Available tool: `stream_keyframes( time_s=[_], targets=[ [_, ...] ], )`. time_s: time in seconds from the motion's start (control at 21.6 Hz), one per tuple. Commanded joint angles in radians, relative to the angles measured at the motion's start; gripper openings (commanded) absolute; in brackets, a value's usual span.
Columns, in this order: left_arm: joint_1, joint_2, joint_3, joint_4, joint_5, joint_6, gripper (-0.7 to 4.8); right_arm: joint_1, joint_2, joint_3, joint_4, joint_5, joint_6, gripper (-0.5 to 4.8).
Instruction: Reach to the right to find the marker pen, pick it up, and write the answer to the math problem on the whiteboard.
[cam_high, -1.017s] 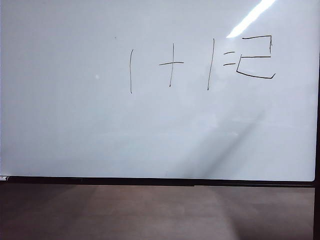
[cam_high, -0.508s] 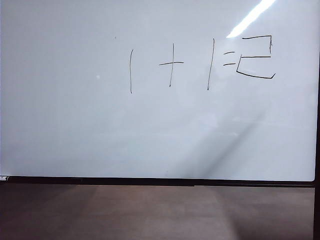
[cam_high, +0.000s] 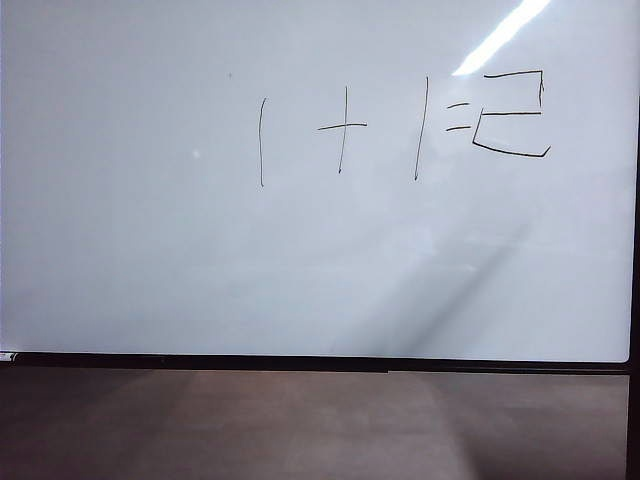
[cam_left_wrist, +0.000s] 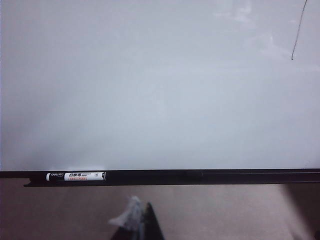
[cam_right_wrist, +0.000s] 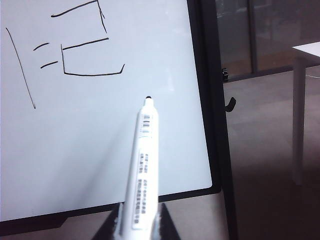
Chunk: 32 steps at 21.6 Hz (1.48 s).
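Both grippers off the board: right gripper clamps the pen, left gripper unreadable. Answer done; uncapped tip could smear it if it drifts.

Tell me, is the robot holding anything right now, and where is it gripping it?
Yes. The right gripper holds the marker pen by its rear end, tip pointing at the whiteboard. The left gripper appears to hold nothing.
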Motion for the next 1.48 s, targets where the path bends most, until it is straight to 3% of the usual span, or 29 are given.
stream_keyframes(
  time_s=[0.05,1.16,1.48],
  targets=[
    [0.002,0.0,0.001,0.006,0.006,0.006,-0.05,0.002,0.001,0.005,0.014,0.0,-0.003,-0.01],
    [0.001,0.0,0.001,0.006,0.006,0.006,-0.05,0.004,-0.002,0.005,0.013,0.0,-0.003,-0.01],
    [0.001,0.0,0.001,0.006,0.006,0.006,-0.05,0.108,-0.016,0.004,0.011,0.007,-0.151,-0.01]
  ],
)
